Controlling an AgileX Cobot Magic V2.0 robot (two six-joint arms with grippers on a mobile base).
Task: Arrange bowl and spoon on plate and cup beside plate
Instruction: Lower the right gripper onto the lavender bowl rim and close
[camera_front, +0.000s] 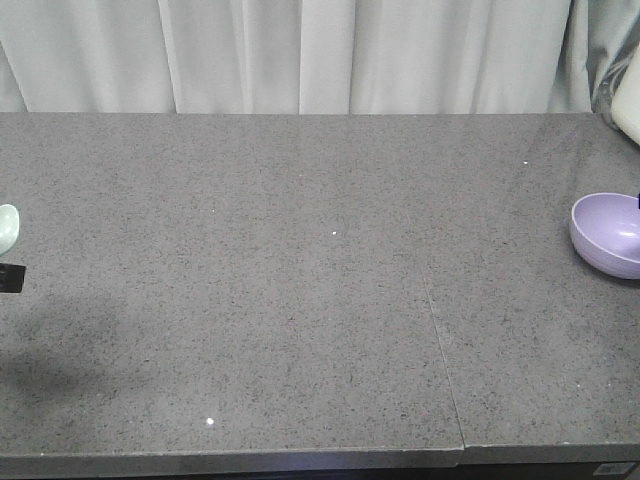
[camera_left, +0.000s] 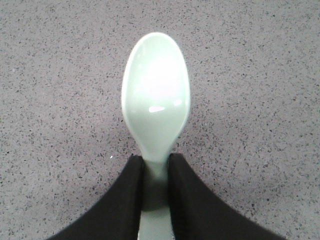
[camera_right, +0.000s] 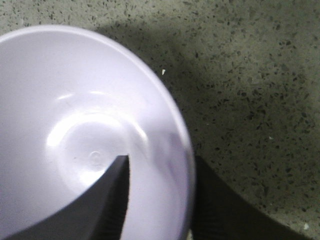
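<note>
Front view first. Grey speckled table (camera_front: 320, 300) across the whole width, pale curtain (camera_front: 300, 55) behind. Far right, hard against the frame edge: the bowl (camera_front: 607, 233), lavender, open side tipped a little toward the camera, partly cut off. Far left, also clipped by the edge: just the pale scoop of the spoon (camera_front: 8, 227), with a black sliver of the left gripper (camera_front: 10, 277) just below it. Well apart, bowl and spoon, at opposite ends of the table.

Over to the left wrist. Spoon (camera_left: 155, 100) dead centre, scoop pointing away, hollow side up and glossy. Left gripper (camera_left: 156, 167) nearly closed, black fingers (camera_left: 125, 205) pinching the handle from both sides just below the neck. Speckled table underneath; impossible to tell from here whether resting or lifted.

Now the right wrist. Bowl (camera_right: 75, 125) filling the left half, shiny inside. Right gripper (camera_right: 160, 162) straddling the wall: one finger (camera_right: 112, 200) inside, the other outside and below the rim, partly open around that wall, not yet clamped. Dark shadow on the table beside it.
</note>
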